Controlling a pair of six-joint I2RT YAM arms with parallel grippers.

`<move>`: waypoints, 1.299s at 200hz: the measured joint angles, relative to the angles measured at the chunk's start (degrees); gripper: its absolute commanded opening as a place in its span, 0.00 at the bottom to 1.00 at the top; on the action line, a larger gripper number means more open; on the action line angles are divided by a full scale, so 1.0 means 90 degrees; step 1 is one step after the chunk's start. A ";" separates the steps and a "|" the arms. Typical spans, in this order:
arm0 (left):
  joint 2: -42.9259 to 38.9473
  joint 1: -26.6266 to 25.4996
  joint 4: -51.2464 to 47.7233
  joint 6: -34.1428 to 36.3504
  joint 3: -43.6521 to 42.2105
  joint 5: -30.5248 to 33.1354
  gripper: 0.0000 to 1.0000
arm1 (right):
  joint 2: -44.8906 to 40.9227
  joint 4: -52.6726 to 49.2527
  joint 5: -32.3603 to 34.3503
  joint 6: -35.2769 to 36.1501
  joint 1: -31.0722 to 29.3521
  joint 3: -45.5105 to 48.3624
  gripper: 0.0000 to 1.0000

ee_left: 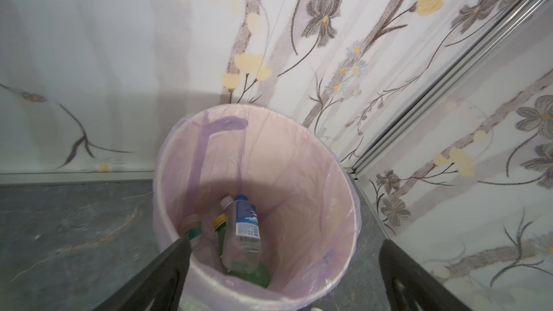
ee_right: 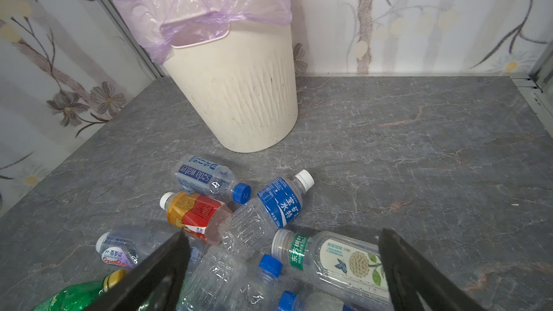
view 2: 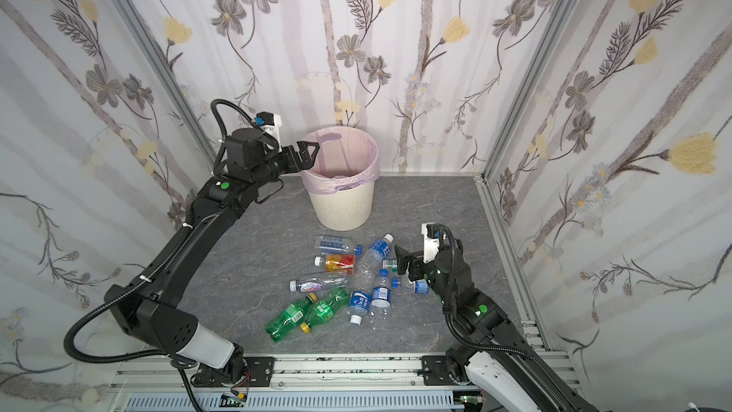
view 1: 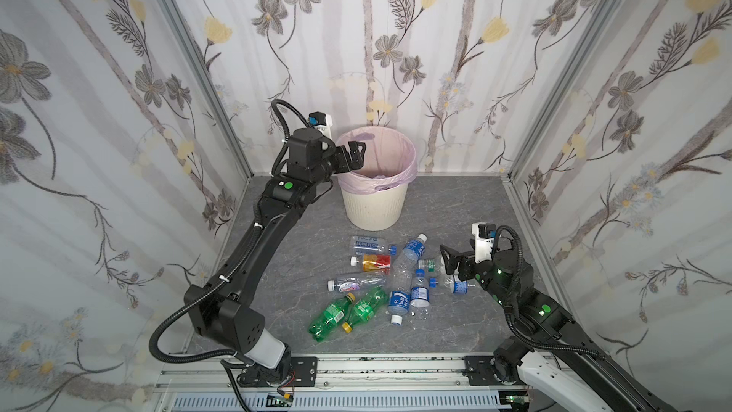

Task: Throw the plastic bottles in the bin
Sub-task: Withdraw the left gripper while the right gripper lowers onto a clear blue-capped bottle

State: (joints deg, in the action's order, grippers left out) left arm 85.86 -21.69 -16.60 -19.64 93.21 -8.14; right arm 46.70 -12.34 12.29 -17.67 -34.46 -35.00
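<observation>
The cream bin (view 1: pixel 374 204) with a pink liner stands at the back. My left gripper (view 1: pixel 352 154) hangs open over its near-left rim (ee_left: pixel 344 175), with nothing between its fingers. Inside lie a clear blue-labelled bottle (ee_left: pixel 244 228), a green bottle (ee_left: pixel 254 275) and another bottle half hidden behind a finger. Several plastic bottles (view 1: pixel 380 279) lie heaped on the floor in front of the bin, among them two green ones (view 1: pixel 330 315) and a red-orange one (ee_right: pixel 194 212). My right gripper (ee_right: pixel 283 234) is open, low over the heap's right side, above a clear green-banded bottle (ee_right: pixel 335 260).
Flowered walls close in the grey marbled floor (view 1: pixel 455 208) at the back and on both sides. A metal rail (view 1: pixel 380 366) carrying both arm bases runs along the front edge. Bare floor lies to the right of the bin and heap.
</observation>
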 measured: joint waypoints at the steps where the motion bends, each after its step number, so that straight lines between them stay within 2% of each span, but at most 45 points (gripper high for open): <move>1: -0.0027 0.0000 -0.0007 0.0002 -0.0027 0.0015 1.00 | 0.0010 -0.0017 0.0010 -0.0010 0.0007 -0.0010 0.98; 19: -0.0619 0.0017 0.0049 0.0078 -0.0736 0.0192 1.00 | 0.0228 -0.0396 0.0117 -0.0151 0.0211 -0.0216 0.93; 43: -0.1443 0.0119 -0.0017 0.0185 -0.1744 0.0350 1.00 | 0.0442 -0.0899 0.0119 0.0066 0.0457 -0.0619 0.93; 59: -0.1914 0.0209 -0.0019 0.0214 -0.2351 0.0437 1.00 | 0.0559 -0.1030 -0.0029 0.0551 0.0469 -0.0801 0.94; 73: -0.2336 0.0316 0.0019 0.0240 -0.2941 0.0515 1.00 | 0.0792 -0.1253 -0.0049 0.1073 0.0483 -0.1059 0.88; 81: -0.2533 0.0362 -0.0005 0.0262 -0.3218 0.0544 1.00 | 0.0945 -0.1248 -0.0073 0.1365 0.0493 -0.1173 0.89; 120: -0.3334 0.0466 -0.0092 0.0432 -0.4430 0.0894 1.00 | 0.2079 -0.1880 -0.1008 0.3014 0.0389 -0.1525 0.89; 155: -0.3934 0.0488 -0.0165 0.0542 -0.5034 0.1086 1.00 | 0.2647 -0.2470 -0.1141 0.4218 0.0170 -0.1484 0.90; 163: -0.4061 0.0495 -0.0175 0.0549 -0.5149 0.1122 1.00 | 0.2817 -0.2606 -0.1083 0.4493 0.0136 -0.1435 0.87; 185: -0.4299 0.0505 -0.0189 0.0607 -0.5350 0.1205 1.00 | 0.3296 -0.2897 -0.0656 0.5005 0.0165 -0.1309 0.88; 260: -0.4580 0.0534 -0.0255 0.0828 -0.5564 0.1404 1.00 | 0.3944 -0.2990 -0.0522 0.5377 0.0304 -0.1073 0.87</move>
State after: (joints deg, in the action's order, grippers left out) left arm 44.64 -16.88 -18.90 -12.19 43.13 4.49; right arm 82.19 -39.24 7.60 30.72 -31.73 -44.66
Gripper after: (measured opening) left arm 0.997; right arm 0.874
